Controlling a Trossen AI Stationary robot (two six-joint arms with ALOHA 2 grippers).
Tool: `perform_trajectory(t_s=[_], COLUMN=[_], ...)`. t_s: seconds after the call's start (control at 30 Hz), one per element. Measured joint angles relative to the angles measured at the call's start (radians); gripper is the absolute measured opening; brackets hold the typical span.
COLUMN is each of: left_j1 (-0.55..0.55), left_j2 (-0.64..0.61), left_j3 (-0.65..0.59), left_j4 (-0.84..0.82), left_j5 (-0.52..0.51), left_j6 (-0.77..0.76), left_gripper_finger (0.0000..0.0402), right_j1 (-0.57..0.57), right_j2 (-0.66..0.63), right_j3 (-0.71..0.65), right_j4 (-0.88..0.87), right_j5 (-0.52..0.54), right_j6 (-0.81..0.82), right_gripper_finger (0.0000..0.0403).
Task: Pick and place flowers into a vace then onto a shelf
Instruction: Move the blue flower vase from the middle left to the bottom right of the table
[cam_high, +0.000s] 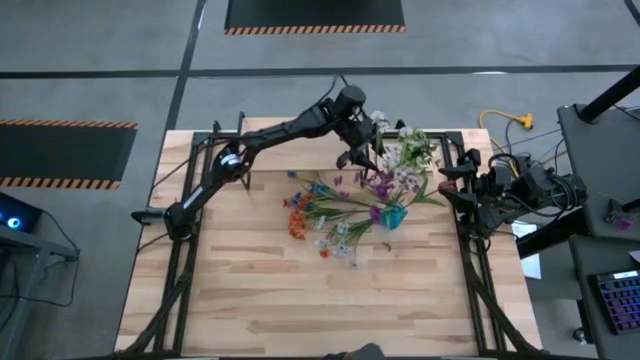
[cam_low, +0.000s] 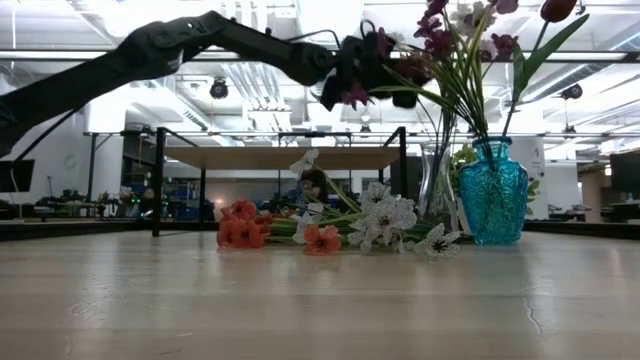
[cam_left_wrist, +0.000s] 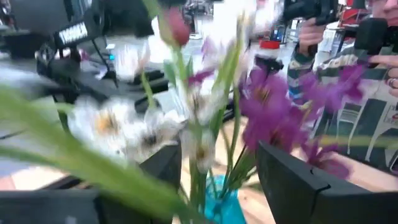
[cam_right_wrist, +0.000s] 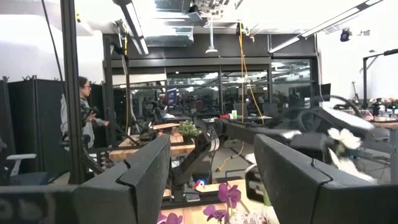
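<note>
A teal glass vase (cam_high: 395, 216) (cam_low: 493, 195) stands on the table holding purple, white and one dark red flower (cam_low: 450, 50) (cam_left_wrist: 267, 112). More flowers (cam_high: 320, 215) (cam_low: 320, 235) lie flat on the table to its left. The shelf (cam_low: 280, 157) stands on black legs behind them. My left gripper (cam_high: 358, 155) (cam_low: 375, 75) (cam_left_wrist: 219, 155) is open, up among the blooms in the vase, with stems between its fingers. At the table's right edge my right gripper (cam_high: 447, 185) (cam_right_wrist: 211, 143) is held up, open, with nothing in it. My left gripper stands open on either side of the upper stems (cam_left_wrist: 199, 168) of the flowers in the vase, coming in nearly level from the table's far left. Whether a finger touches them, I cannot tell.
A clear glass vase (cam_low: 437, 180) stands just behind the teal one. A small leafy potted plant (cam_high: 418, 148) sits on another table beyond. People stand in the room beyond the table (cam_right_wrist: 84, 112). Bare tabletop lies along the near side (cam_high: 320, 300).
</note>
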Motion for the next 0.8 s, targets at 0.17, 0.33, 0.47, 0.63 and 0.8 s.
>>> perform_trajectory(t_s=[0.17, 0.33, 0.47, 0.63, 0.8], left_j1=[0.017, 0.042, 0.063, 0.083, 0.092], left_j2=[-0.031, -0.070, -0.114, -0.194, -0.285], left_j3=[0.000, 0.000, 0.000, 0.000, 0.000], left_j4=[0.000, -0.007, -0.023, -0.093, -0.273], left_j5=[0.003, -0.011, -0.050, -0.108, -0.238], left_j6=[-0.034, -0.137, -0.178, -0.178, -0.074], left_gripper_finger=[0.0188, 0.0188, 0.0188, 0.0188, 0.0188], right_j1=[0.000, 0.000, 0.000, 0.000, 0.001], right_j2=[0.000, 0.000, 0.000, 0.000, 0.000], right_j3=[0.000, 0.000, 0.000, 0.000, 0.000], right_j4=[0.000, 0.000, -0.014, -0.064, -0.080], right_j5=[0.000, 0.000, -0.001, -0.033, -0.226], right_j6=[0.000, 0.000, -0.007, -0.030, -0.017], right_gripper_finger=[0.0224, 0.0224, 0.0224, 0.0224, 0.0224])
